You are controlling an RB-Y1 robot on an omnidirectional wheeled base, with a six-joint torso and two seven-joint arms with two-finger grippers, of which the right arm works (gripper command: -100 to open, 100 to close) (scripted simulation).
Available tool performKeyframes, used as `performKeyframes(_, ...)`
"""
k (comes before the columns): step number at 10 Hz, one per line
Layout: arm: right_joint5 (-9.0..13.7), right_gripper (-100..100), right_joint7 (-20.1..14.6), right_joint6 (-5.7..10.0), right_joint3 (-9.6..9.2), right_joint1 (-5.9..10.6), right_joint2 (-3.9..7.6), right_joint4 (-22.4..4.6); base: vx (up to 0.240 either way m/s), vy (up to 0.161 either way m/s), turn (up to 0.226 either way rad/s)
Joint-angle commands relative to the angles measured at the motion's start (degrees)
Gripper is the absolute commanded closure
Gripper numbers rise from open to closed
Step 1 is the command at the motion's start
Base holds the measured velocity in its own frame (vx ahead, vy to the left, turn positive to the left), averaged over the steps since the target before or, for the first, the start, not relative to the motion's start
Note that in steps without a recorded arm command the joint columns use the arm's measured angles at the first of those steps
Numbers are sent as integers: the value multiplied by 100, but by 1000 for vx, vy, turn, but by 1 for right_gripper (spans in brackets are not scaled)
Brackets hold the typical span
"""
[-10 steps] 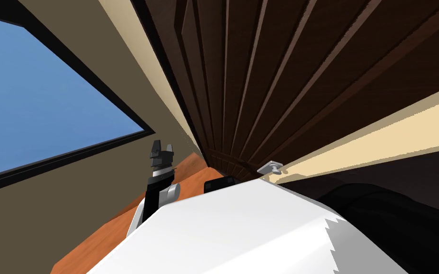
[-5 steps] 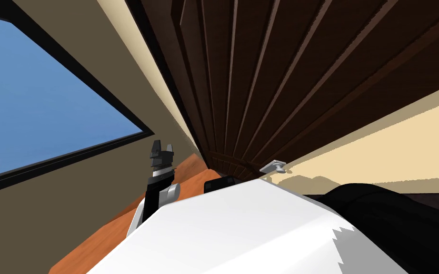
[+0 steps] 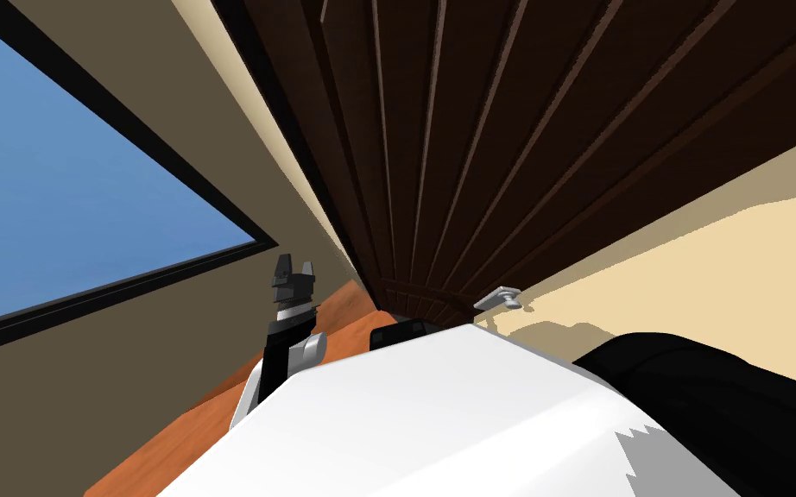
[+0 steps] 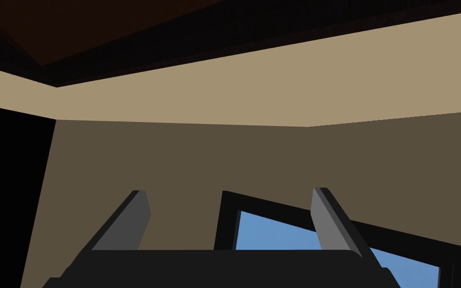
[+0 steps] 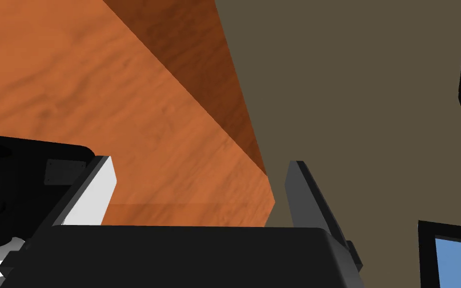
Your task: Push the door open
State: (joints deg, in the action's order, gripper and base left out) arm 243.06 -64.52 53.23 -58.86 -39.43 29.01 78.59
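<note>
The dark brown panelled door [image 3: 491, 129] stands close in front of me. It fans up from just above my chest across the middle and right of the head view. Its small silver handle [image 3: 498, 298] sits low at the door's edge, just beside a cream wall [image 3: 733, 259] on the right.

Left of the door runs an olive-brown wall [image 3: 172, 345] with a black-framed window [image 3: 60, 198] showing plain blue.

My left pincer [image 3: 294, 261] is raised on its forearm in front of that wall, left of the door and apart from it. Its fingers [image 4: 134, 220] are spread wide and empty.

My right pincer [image 5: 199, 161] is held low. It points at the orange wooden floor [image 5: 99, 100] where the boards meet the foot of the brown wall. Its fingers [image 5: 302, 200] are spread as well and pinch nothing. A dark block lies close beside one of them, and I cannot tell what it is.
</note>
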Motion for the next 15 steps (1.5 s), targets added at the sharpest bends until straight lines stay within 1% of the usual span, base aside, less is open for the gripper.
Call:
performKeyframes(1,196,-100,-48,25,-46,-13,24,-50,114,-31,37)
performKeyframes(8,1001,-100,-250,121,-243,-78,140,-236,104,-28,43)
performKeyframes(9,1202,-100,-300,145,-293,-98,174,-284,112,-74,75)
performKeyframes(15,1806,-100,-452,217,-442,-158,275,-427,104,-54,53)
